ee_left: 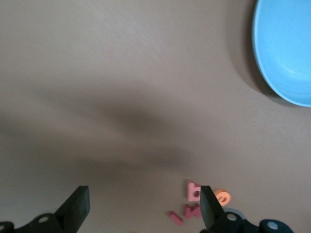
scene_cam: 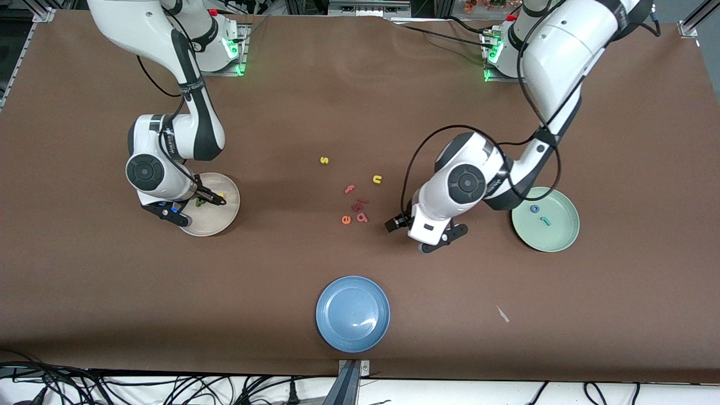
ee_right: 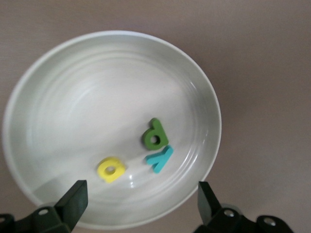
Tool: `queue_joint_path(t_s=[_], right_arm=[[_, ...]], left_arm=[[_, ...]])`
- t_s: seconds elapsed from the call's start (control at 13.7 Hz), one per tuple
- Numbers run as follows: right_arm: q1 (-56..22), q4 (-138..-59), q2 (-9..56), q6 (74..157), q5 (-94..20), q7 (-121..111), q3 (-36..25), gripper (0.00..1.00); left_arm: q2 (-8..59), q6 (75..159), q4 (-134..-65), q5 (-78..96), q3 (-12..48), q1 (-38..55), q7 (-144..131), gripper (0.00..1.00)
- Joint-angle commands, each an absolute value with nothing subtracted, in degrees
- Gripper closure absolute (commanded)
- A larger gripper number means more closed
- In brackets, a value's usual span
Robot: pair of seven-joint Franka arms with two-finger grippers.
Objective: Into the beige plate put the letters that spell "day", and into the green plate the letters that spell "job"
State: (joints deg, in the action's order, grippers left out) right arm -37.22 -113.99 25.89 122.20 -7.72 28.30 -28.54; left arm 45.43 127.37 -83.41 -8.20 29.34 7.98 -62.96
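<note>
Hovering over the beige plate (ee_right: 29, 111), right gripper (ee_right: 138, 204) gapes empty; left gripper (ee_left: 143, 206), likewise wide, hangs above table (ee_left: 121, 73).

A robotics lab. Two white Franka arms stand bolted on metal base plates with green status lights at the far edge of a tabletop (scene_cam: 112, 292) covered in brown felt. Loose black cables (scene_cam: 169, 388) trail along the near edge, and aluminium frame rails (scene_cam: 694, 19) show at the corners.
</note>
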Motion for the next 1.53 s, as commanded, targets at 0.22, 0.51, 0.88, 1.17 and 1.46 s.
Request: queue_joint_path(t_s=[0.22,0.51,0.88,1.17,1.46], right_arm=[[-37.1,-91.2,23.7,96.2,-8.4,20.1,-30.1,0.0],[-37.1,-81.1,21.4,87.5,-8.3,8.1,-32.6,0.0],[-37.1,-80.1,17.9,86.0,-9.0,-0.4,-34.5,0.0],[-37.1,-80.9,16.5,88.4,-9.8,-0.1,-33.0,0.0],[-24.4,-83.5,10.4,90.3,1.1,0.1,-16.1,0.0]], left_arm=[[50.9,133.2,-77.8,-7.6,21.3,18.7,-64.6,0.1],[54.9,133.2,-72.0,-7.6,18.3,24.1,-66.9,0.15],[56.1,133.1,-71.9,-7.9,16.5,26.6,-65.7,0.26],[56.4,133.0,-72.1,-8.0,16.5,27.2,-65.3,0.32],[57.0,132.6,-72.3,-8.1,16.4,28.3,-65.3,0.32]])
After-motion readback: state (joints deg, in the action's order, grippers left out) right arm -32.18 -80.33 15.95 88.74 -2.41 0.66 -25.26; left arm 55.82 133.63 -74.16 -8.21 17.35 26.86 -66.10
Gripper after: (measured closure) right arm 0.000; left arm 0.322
